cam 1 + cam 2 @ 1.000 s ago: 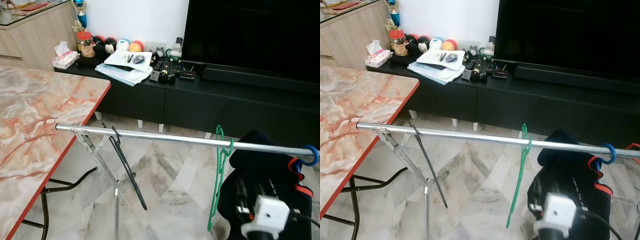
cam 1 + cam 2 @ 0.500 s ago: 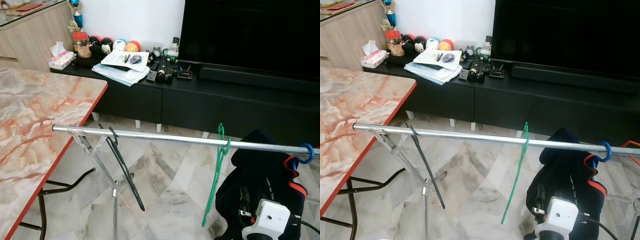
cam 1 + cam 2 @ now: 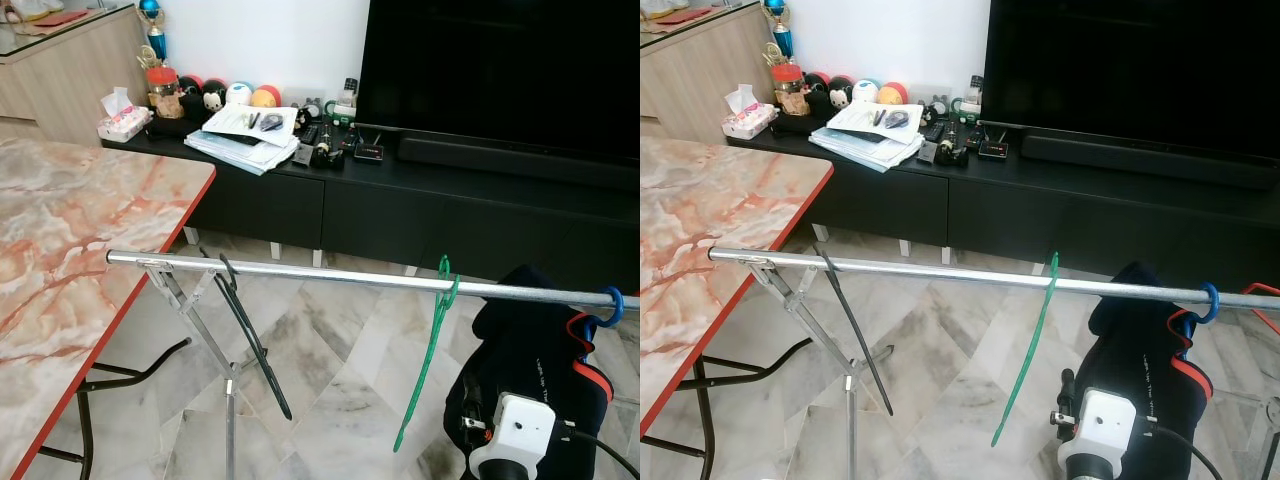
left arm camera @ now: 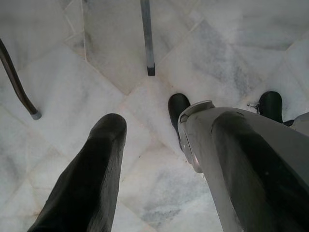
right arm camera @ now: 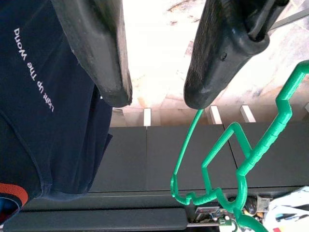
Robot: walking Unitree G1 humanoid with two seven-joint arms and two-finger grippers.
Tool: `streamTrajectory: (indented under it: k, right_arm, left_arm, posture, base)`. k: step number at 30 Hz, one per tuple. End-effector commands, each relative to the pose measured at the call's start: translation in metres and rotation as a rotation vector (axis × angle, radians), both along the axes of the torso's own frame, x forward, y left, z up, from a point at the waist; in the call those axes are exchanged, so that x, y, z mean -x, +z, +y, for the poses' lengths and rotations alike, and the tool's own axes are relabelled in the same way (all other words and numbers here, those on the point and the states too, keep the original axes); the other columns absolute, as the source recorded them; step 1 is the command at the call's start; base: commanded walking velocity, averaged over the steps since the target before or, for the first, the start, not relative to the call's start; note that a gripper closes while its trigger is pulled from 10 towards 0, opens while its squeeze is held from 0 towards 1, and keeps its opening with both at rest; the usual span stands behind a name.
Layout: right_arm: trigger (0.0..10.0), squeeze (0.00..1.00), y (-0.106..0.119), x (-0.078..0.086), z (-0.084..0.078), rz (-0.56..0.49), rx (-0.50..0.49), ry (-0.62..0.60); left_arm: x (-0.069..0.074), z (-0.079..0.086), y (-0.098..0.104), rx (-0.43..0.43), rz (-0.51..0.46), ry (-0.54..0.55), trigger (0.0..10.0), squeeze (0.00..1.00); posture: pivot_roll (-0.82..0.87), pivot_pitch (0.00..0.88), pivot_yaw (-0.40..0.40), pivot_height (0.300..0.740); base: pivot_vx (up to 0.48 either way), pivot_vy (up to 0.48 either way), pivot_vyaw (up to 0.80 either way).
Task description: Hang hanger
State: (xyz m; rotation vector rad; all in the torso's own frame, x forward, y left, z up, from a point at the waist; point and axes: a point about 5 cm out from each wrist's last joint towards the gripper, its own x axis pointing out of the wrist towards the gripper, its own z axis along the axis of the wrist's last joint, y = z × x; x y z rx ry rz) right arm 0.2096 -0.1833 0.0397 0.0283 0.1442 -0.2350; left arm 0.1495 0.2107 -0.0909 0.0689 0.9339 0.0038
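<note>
The hangers on the metal rail (image 3: 330,274) include a black hanger (image 3: 250,338) toward the marble table (image 3: 70,230), then the green hanger (image 3: 430,345), probably free. Right gripper (image 5: 153,96) is open, below, holding nothing. Left gripper (image 4: 159,159) open near the floor.

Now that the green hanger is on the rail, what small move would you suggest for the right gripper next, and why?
Probably draw the right gripper down and away. The green hanger already hooks over the metal rail, and the gripper's fingers are open with nothing between them, so its work looks done.
</note>
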Motion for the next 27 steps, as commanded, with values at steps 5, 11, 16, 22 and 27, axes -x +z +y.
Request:
streamTrajectory:
  k: [5,11,16,22,27]
  right_arm:
    - [10.0,0.00,-0.007,-0.001,0.000,0.019,-0.001,-0.002]
    - [10.0,0.00,-0.009,-0.006,0.001,0.019,0.004,0.025]
    - [10.0,0.00,-0.010,-0.010,-0.007,0.020,0.017,0.022]
    - [10.0,0.00,-0.010,-0.016,-0.013,0.011,0.027,0.006]
    - [10.0,0.00,-0.011,-0.023,-0.011,0.015,0.028,0.015]
  left_arm:
    - [0.004,0.005,-0.001,-0.006,0.017,-0.003,10.0,0.00]
    - [0.004,0.008,0.000,-0.012,0.011,-0.001,10.0,0.00]
    - [0.003,0.011,0.001,-0.015,0.000,0.012,10.0,0.00]
    - [0.004,0.007,0.000,-0.011,0.004,0.011,10.0,0.00]
    - [0.004,0.007,0.000,-0.010,-0.006,0.024,10.0,0.00]
  posture:
    - [-0.01,0.020,0.010,0.740]
    - [0.00,0.008,0.004,0.740]
    - [0.00,0.005,0.002,0.740]
    - [0.02,0.003,-0.009,0.740]
    - [0.03,0.022,-0.012,0.740]
  base:
    - [0.000,0.000,0.00]
    - [-0.160,0.000,0.00]
    - [-0.243,0.000,0.00]
    - [-0.247,0.000,0.00]
    - [-0.247,0.000,0.00]
